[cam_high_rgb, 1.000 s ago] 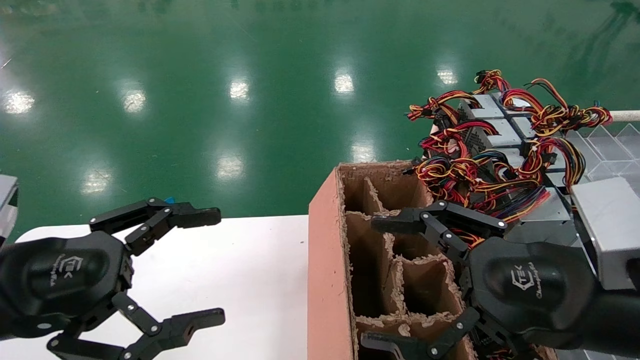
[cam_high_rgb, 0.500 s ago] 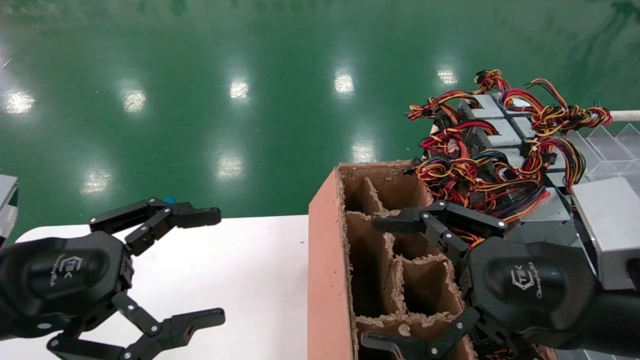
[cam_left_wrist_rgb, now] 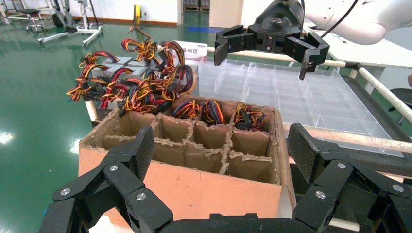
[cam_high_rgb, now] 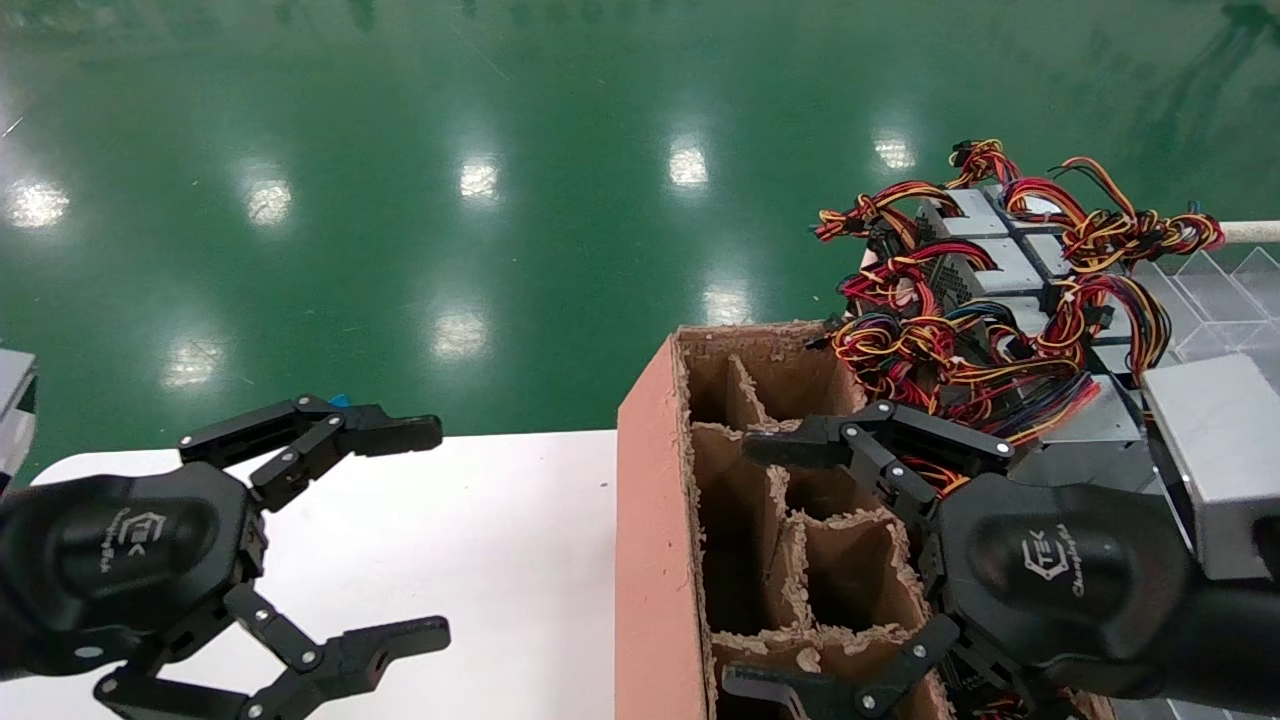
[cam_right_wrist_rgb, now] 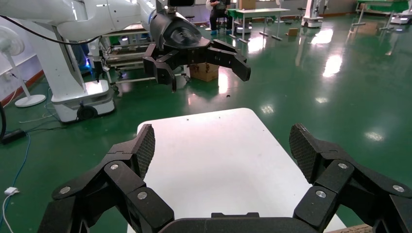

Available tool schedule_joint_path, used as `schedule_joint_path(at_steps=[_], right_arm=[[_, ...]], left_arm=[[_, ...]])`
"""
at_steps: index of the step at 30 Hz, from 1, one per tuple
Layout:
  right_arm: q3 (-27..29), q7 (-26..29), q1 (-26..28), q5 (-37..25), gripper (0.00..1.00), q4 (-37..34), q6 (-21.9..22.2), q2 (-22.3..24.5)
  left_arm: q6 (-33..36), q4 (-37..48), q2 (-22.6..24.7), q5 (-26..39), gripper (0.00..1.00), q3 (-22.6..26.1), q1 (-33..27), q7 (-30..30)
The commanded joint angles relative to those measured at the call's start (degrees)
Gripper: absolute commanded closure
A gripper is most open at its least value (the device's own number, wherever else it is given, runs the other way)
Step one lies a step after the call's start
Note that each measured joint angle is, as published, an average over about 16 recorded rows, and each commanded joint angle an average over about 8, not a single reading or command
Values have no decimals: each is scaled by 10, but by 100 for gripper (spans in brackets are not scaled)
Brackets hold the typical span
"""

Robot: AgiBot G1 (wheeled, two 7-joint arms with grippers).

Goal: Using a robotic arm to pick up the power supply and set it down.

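**Right gripper nearer the power supplies**

The black claw-fingered right gripper point(cam_high_rgb: 800, 570) hovers wide open and empty over the brown cardboard divided box point(cam_high_rgb: 655, 520). Grey sheet-metal power supplies point(cam_high_rgb: 985, 265) trailing coloured wires lie at its one o'clock. The left gripper point(cam_high_rgb: 410, 530), equally spread and empty, hangs over the white table point(cam_high_rgb: 480, 540); glossy green floor beyond.

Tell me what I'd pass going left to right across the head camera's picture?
Left gripper, open over the white table → brown divided box → right gripper, open above the box → pile of power supplies with coloured wires → clear tray.
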Motion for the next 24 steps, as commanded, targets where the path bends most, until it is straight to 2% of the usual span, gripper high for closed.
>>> schedule_joint_path(at_steps=[1,24], right_arm=[[0,0,0,0,0,0,0,0],[0,0,0,0,0,0,0,0]], left_arm=[[0,0,0,0,0,0,0,0],[0,0,0,0,0,0,0,0]])
